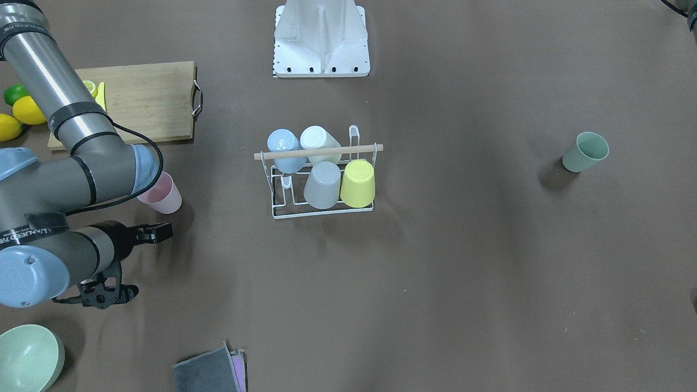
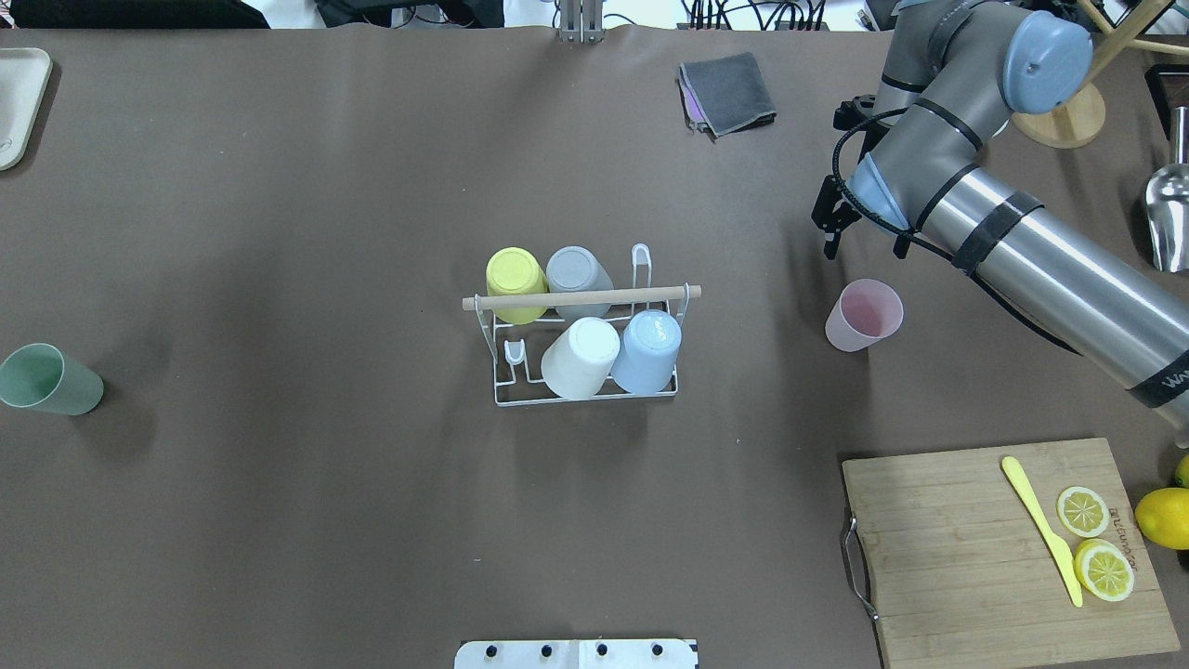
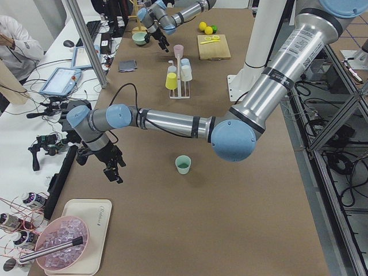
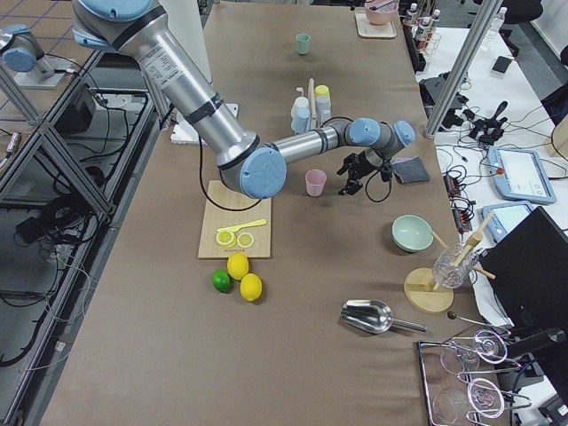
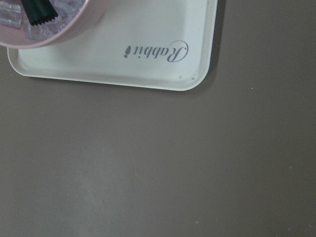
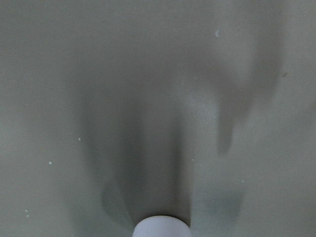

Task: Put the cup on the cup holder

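Note:
The white wire cup holder (image 2: 581,298) with a wooden rod handle stands mid-table and carries several upturned cups: yellow, grey, white and blue. It also shows in the front view (image 1: 318,152). A pink cup (image 2: 864,316) stands upright on the table to its right. My right gripper (image 2: 833,237) hangs just beyond the pink cup, above the table, and looks open and empty. The pink cup's base (image 6: 160,228) shows at the bottom of the right wrist view. A green cup (image 2: 46,379) stands far left. My left gripper (image 3: 112,169) hovers near a tray; it is open and empty.
A wooden cutting board (image 2: 975,557) with lemon slices and a yellow knife lies front right. A grey cloth (image 2: 729,93) lies at the far side. A green bowl (image 1: 27,356) sits beyond the right arm. A white tray (image 5: 148,54) holds a pink bowl of ice.

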Tool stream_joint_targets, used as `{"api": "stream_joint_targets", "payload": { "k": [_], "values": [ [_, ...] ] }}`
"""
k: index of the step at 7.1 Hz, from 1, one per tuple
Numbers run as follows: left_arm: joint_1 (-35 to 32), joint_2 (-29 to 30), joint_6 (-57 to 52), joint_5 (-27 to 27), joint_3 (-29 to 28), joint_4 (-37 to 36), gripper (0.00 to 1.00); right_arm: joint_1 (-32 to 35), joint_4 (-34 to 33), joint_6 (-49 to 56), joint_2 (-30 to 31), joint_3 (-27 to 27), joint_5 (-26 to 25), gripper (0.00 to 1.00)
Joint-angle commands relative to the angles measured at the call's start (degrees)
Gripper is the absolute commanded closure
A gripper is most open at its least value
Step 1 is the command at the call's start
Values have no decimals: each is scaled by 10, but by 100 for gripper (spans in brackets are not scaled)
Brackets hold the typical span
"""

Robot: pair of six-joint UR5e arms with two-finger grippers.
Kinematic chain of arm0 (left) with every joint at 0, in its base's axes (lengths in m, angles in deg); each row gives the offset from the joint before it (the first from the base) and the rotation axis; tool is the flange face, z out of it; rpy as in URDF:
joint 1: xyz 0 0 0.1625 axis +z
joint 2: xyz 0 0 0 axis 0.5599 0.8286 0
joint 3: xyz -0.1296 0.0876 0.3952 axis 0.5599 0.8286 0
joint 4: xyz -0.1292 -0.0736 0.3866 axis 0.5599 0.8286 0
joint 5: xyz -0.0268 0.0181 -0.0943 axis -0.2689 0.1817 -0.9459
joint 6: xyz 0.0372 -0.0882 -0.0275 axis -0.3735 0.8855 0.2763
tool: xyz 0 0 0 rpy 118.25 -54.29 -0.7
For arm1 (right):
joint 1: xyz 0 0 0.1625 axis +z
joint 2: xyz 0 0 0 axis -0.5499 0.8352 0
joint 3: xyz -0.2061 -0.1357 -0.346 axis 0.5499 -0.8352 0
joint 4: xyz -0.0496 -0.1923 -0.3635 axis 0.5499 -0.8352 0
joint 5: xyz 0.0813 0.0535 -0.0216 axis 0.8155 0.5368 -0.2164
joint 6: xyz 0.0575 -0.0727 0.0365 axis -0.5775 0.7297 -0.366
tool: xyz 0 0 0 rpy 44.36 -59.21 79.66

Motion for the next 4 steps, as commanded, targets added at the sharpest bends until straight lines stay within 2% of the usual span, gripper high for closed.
{"api": "stream_joint_targets", "payload": {
  "k": [1,2,4],
  "values": [
    [6,25,-4,-51,-22,-39,3,-12,-45,13,-1,-6,23,0],
    [7,30,-4,-90,-36,-39,3,-13,-57,13,-2,-6,24,0],
    [48,56,-9,-104,-101,-39,3,-19,-59,21,-2,-28,38,0]
  ]
}}
